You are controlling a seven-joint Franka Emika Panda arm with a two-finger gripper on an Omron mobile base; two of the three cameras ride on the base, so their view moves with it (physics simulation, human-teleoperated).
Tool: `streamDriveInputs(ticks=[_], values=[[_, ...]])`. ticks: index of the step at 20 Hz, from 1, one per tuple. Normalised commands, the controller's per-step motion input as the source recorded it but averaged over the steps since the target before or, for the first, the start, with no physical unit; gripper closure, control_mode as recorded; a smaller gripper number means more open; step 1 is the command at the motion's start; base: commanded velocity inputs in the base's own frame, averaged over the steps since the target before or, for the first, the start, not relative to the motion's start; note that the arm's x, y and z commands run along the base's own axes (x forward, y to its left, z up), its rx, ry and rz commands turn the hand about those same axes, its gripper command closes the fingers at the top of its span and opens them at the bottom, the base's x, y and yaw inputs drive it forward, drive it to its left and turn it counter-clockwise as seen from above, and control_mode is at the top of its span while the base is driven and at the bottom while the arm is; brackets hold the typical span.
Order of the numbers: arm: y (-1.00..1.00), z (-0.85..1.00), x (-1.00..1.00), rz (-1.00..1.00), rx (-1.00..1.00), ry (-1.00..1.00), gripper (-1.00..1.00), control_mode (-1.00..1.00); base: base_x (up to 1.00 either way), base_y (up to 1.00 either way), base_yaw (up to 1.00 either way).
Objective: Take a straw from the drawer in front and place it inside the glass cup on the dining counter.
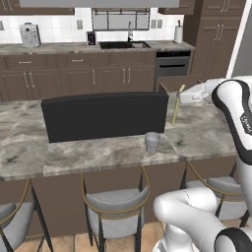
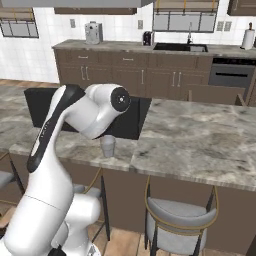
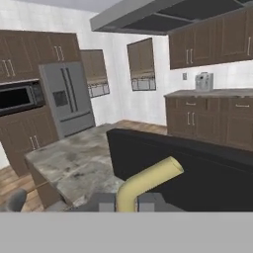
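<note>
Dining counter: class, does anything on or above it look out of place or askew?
The straw hangs tilted in the air above the counter, held in the shut gripper, not in the cup, which stands upright and empty.

The arm (image 2: 80, 120) is glossy white with rounded segments, black joint bands, and perhaps small lettering on one link.

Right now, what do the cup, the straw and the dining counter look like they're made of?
The glass cup: translucent grey, counter showing faintly through it, so likely glass or clear plastic. The straw, clamped in the gripper: matte yellowish-tan, no shine, with a bent neck in the hand view; paper or plastic, can't tell. The dining counter: grey-beige with darker veins, smooth, looks like polished marble.
</note>
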Motion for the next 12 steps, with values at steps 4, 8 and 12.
streamDriveInputs(ticks=[4,8,12], values=[[-0.11,-0.15,0.01,0.08,0.00,0.06,1.00,-1.00,0.00,0.00,0.00],[0.00,-0.27,0.00,0.08,0.00,-0.01,1.00,-1.00,0.00,0.00,0.00],[0.00,-0.30,0.01,0.09,0.01,-0.07,1.00,-1.00,0.00,0.00,0.00]])
